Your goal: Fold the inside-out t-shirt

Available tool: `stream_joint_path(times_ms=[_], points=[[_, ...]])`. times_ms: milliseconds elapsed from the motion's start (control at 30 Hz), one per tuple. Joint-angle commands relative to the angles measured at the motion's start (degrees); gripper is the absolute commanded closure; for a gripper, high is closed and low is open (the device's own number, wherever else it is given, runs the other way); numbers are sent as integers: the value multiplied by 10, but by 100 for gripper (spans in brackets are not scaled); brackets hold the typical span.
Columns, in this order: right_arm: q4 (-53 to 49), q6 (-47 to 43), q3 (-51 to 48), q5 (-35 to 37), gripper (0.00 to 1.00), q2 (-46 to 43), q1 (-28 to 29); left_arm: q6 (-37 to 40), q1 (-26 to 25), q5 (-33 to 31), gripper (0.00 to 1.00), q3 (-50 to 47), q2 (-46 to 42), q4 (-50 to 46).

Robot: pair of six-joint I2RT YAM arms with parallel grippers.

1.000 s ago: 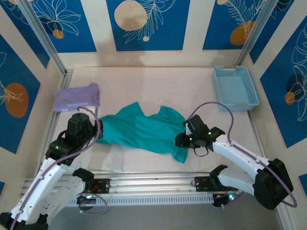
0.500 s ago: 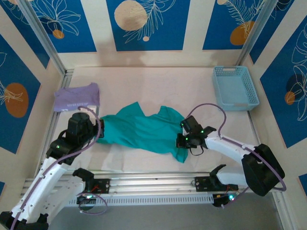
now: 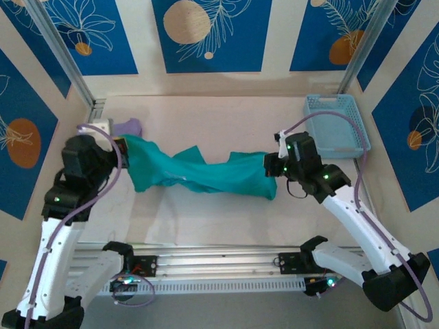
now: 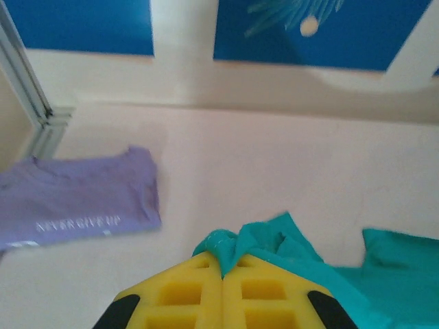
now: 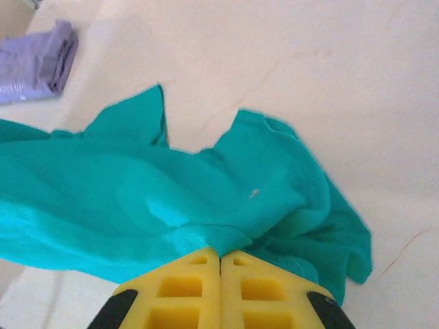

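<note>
The teal-green t-shirt (image 3: 199,175) hangs stretched between both arms above the table, sagging in the middle; a small pale mark shows on the cloth. My left gripper (image 3: 123,147) is shut on its left end, where a pinch of teal cloth (image 4: 236,248) bulges out from between the yellow fingers (image 4: 185,295). My right gripper (image 3: 272,166) is shut on the right end; in the right wrist view the teal-green t-shirt (image 5: 171,199) spreads out from the pinched edge above the yellow fingers (image 5: 260,291), with loose folds hanging at the right.
A folded lavender shirt (image 4: 75,199) (image 3: 127,126) lies at the table's far left, partly hidden behind the left arm. A light blue basket (image 3: 336,127) stands at the far right. A metal rail (image 3: 219,260) runs along the near edge.
Both arms have risen and swung apart toward the far side, lifting the teal shirt off the table and pulling it out into a longer band.
</note>
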Motion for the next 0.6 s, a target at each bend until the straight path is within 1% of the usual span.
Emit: stream_joint_path(times_ms=[0,100,167,233,333,400,467,567], points=[[-45,-39,39,14,99,-1,4,23,46,40,100,68,14,-3],[-40,-20,22,6,98,0,32,30,75,52,100,90,22,-16],[-30,16,-21,-5,97,1,62,36,87,52,100,73,18,-24],[5,60,-82,-42,95,4,100,40,95,49,100,36,9,-26],[91,115,-161,-111,82,34,163,32,99,59,100,-29,-4,-21],[109,125,-180,-122,73,64,189,19,101,79,100,-68,-11,-12],[96,122,-186,-102,68,79,192,12,100,93,100,-96,-15,-5],[92,121,-205,-68,62,80,172,11,100,105,100,-124,-21,-1]])
